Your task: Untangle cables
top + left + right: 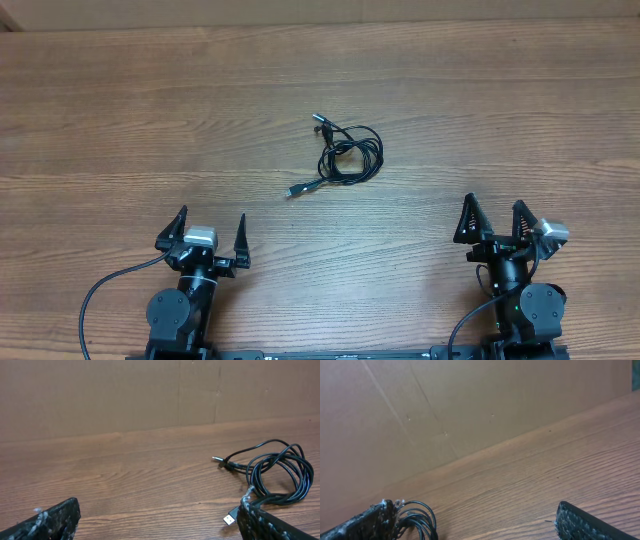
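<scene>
The cables [345,155] are seen on the wooden table [120,120] as 1 small tangled bundle of thin black loops, lying a little right of the middle and well apart from both arms. 2 loose ends are drawn out of the bundle: 1 plug [318,119] is pointed toward the far edge, and another plug [293,191] is laid toward the near left. How many cords are wound together cannot be told. The left gripper [212,216] is held at the near left of the table with its jaws spread wide and nothing between them. The right gripper [493,203] is held at the near right, likewise spread wide and empty. In the left wrist view the bundle [280,472] is seen ahead and to the right, with a brown cardboard wall [100,395] behind the table. In the right wrist view only a few loops [417,520] are seen, beside the left finger [365,527].
</scene>
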You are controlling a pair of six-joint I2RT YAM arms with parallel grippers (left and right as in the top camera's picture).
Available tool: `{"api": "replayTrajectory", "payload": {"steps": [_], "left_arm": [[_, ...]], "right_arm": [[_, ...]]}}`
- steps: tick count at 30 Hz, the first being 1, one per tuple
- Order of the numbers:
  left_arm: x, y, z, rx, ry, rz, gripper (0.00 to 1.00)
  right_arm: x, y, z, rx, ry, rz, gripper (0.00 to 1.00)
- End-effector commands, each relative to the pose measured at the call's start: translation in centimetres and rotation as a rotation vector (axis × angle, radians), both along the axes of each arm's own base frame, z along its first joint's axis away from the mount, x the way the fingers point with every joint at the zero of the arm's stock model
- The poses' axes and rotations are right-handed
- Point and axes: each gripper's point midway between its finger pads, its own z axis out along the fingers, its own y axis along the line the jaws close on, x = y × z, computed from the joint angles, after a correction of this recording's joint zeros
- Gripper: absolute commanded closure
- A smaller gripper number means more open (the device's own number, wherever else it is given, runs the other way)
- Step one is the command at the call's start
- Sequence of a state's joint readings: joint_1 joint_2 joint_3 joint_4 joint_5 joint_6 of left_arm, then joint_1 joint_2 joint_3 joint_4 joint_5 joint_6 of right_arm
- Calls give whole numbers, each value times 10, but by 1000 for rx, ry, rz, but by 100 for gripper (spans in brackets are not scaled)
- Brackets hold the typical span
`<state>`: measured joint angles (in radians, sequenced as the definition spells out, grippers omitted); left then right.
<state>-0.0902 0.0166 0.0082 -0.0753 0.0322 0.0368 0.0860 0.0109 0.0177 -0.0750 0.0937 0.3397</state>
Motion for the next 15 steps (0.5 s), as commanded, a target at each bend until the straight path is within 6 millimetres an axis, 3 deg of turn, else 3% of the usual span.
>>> {"api": "replayTrajectory", "payload": {"steps": [1, 15], "left_arm": [[0, 2, 0, 20, -8, 9, 1], [0, 4, 2, 20, -16, 21, 0]], "right_arm": [[0, -1, -2, -4, -3, -6, 0], [0, -1, -2, 29, -2, -6, 0]]}}
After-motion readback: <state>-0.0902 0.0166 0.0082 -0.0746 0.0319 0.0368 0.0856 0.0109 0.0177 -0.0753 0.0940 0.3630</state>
